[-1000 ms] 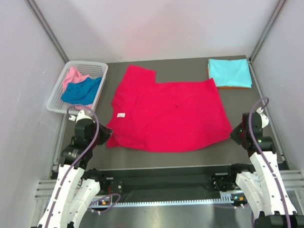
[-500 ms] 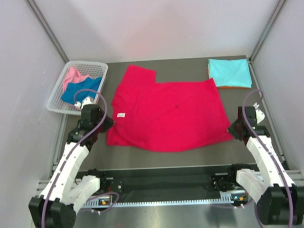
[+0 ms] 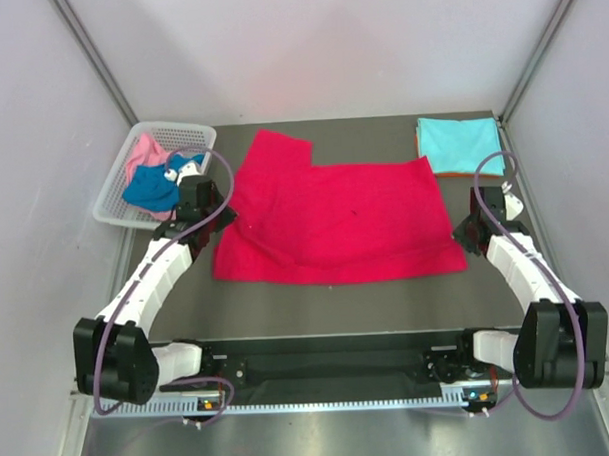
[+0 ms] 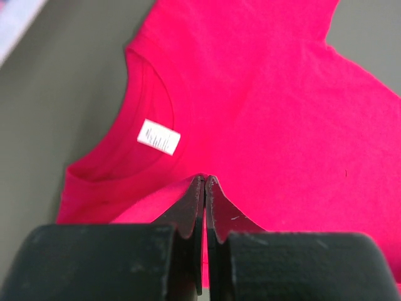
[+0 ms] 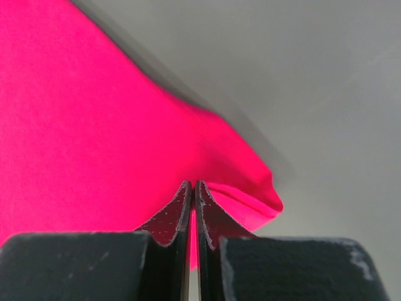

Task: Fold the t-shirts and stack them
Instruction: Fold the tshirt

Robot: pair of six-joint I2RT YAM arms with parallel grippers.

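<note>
A crimson red t-shirt (image 3: 344, 222) lies spread across the middle of the table, its near edge lifted and doubled over. My left gripper (image 3: 227, 219) is shut on the shirt's left near part, beside the collar and its white label (image 4: 158, 137); red cloth shows between the jaws (image 4: 205, 179). My right gripper (image 3: 463, 232) is shut on the right near corner, with a red fold (image 5: 250, 200) hanging beside its tips (image 5: 193, 184). A folded light turquoise t-shirt (image 3: 460, 143) rests on an orange one (image 3: 453, 172) at the back right.
A white lattice basket (image 3: 176, 125) stands at the back left, holding a pink t-shirt (image 3: 142, 151) and a royal blue one (image 3: 153, 188), close to my left arm. Grey walls and metal rails close in both sides.
Both grippers have moved away from the bases, carrying the red shirt's near edge up and over it. The shirt looks shorter from front to back, and its label no longer shows from above.
</note>
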